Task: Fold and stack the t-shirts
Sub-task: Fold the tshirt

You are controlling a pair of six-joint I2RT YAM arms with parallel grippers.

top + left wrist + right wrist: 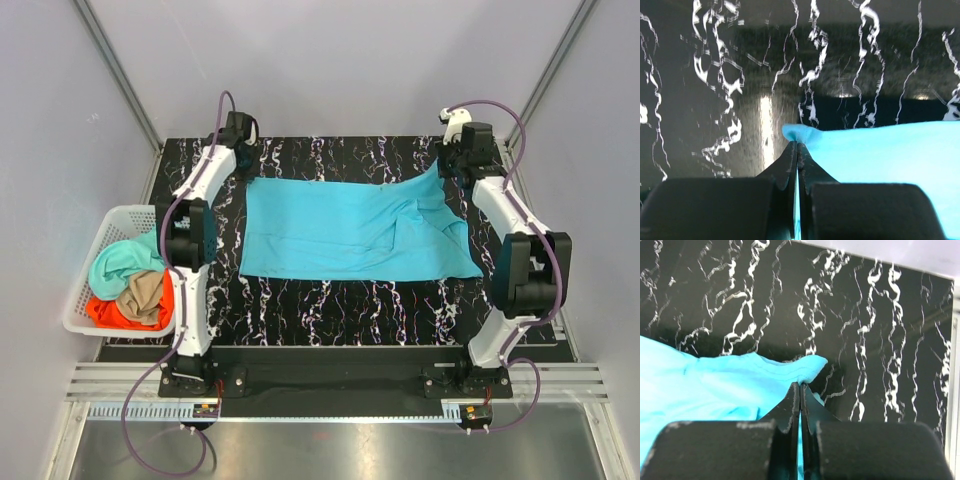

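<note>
Across the black marbled worktop point(330, 305), seen from above, the cyan t-shirt point(345, 232) lies spread with its long axis left to right, creased toward the right. The left arm point(192, 235) and right arm point(522, 262) reach to its far corners. At the left wrist, the left fingers point(786, 162) are clamped together on a smooth cyan corner. At the right wrist, the right fingers point(789, 401) pinch a rumpled, hemmed corner.

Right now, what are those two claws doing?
Left gripper: shut on the bright cyan cloth t-shirt.
Right gripper: shut on the same t-shirt's other corner.
</note>
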